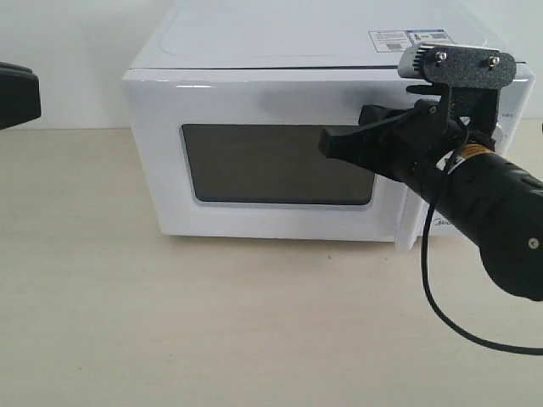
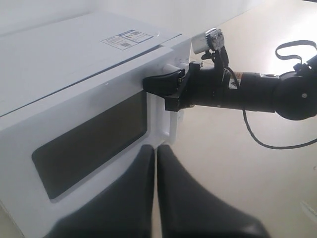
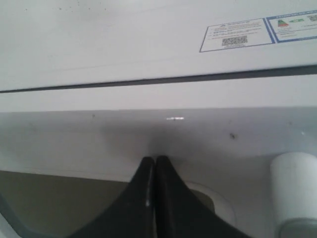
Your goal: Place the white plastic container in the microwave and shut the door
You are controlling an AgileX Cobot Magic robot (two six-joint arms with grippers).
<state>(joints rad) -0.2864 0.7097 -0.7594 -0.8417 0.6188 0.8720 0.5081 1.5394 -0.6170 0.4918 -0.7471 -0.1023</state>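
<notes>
You are viewing the microwave [image 1: 280, 38] with the door [image 1: 254, 97] standing slightly ajar. The right gripper [image 1: 327, 144] is pointing at the door's white frame, just above the upper right corner of the dark window [image 1: 271, 165] and just left of the vertical handle [image 3: 293, 183]. Its two fingers are pressing together with no gap and are gripping nothing. Their tips appear to be touching the frame. The left gripper [image 2: 156, 148] is hanging well to the left of the microwave, apart from it. Its fingers are likewise meeting edge to edge and carrying nothing.

The microwave is sitting on a pale wood-grain table [image 1: 212, 322] against a plain white wall [image 1: 68, 42]. Stickers [image 1: 411, 38] are lying on its top at the far right. A black cable [image 1: 433, 297] is looping down from the right arm over the table.

You are not seeing the white plastic container in any view. The window is too dark to show the cavity, so you cannot tell where it is. The right arm is covering most of the control panel.
</notes>
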